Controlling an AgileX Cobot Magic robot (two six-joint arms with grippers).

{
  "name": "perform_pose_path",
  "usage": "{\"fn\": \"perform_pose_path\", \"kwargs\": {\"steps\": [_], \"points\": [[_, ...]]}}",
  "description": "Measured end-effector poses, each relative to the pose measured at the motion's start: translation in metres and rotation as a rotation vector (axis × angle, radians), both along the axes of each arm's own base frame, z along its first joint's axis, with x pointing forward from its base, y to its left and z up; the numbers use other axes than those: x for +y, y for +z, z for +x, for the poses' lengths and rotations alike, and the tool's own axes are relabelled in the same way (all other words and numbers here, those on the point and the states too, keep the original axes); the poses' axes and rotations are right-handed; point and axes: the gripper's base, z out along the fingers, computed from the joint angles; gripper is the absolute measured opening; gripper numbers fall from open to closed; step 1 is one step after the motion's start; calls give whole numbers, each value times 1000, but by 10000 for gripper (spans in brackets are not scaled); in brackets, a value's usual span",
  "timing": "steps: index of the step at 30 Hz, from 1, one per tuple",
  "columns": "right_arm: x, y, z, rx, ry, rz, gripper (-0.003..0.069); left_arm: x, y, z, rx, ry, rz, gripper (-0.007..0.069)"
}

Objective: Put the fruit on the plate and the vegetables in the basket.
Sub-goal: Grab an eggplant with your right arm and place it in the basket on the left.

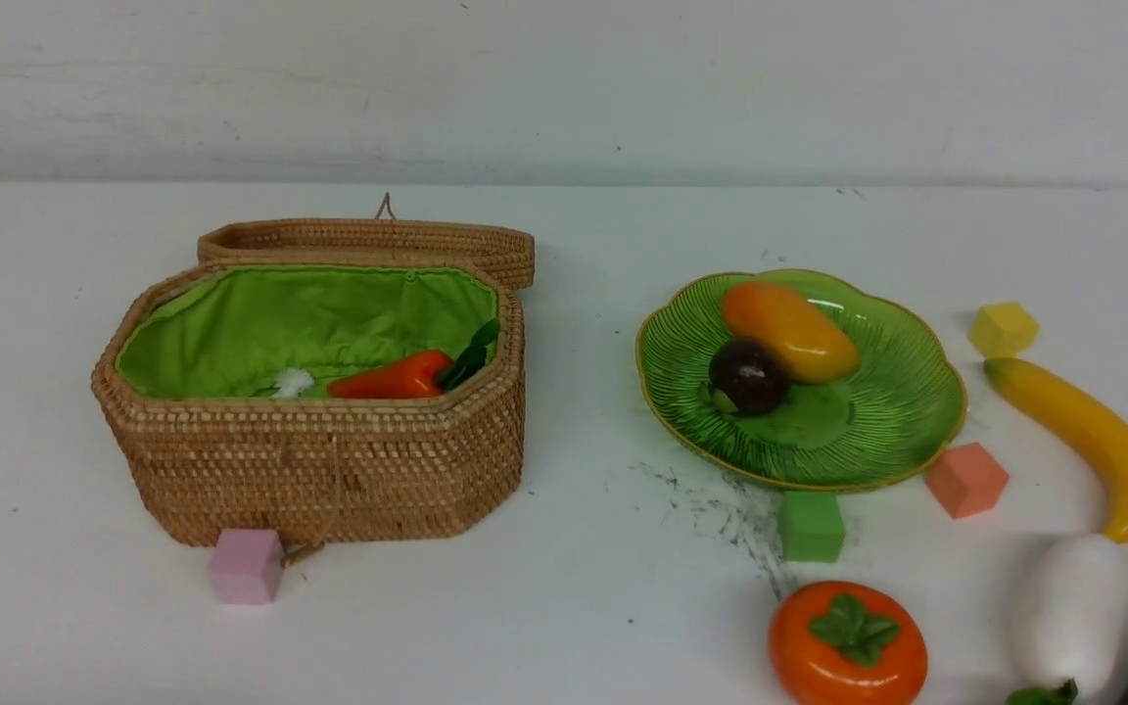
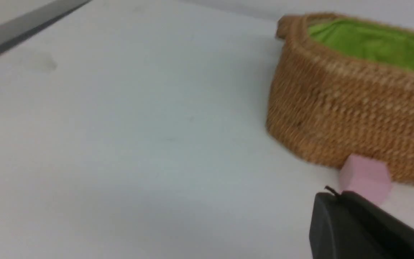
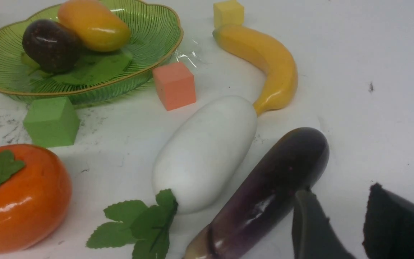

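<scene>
The open wicker basket holds the red-orange tapered vegetable. The green plate holds the mango and the mangosteen. The banana, the persimmon and the white vegetable lie on the table to the right. My right gripper is open and empty, just beside a purple eggplant that lies next to the white vegetable. My left gripper is shut and empty, low over the table near the basket. Neither gripper shows in the front view.
A pink cube stands against the basket's front. A green cube and a salmon cube sit at the plate's near edge, and a yellow cube is by the banana's far tip. Dark scuffs mark the table before the plate.
</scene>
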Motion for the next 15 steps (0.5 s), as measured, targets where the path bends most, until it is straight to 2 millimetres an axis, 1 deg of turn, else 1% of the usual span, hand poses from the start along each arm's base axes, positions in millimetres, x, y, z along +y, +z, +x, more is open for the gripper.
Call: {"fn": "perform_pose_path", "kwargs": {"steps": [4, 15], "points": [[0, 0, 0, 0, 0, 0, 245, 1, -8, -1, 50, 35, -19, -13], [0, 0, 0, 0, 0, 0, 245, 1, -8, -1, 50, 34, -23, -5]]}}
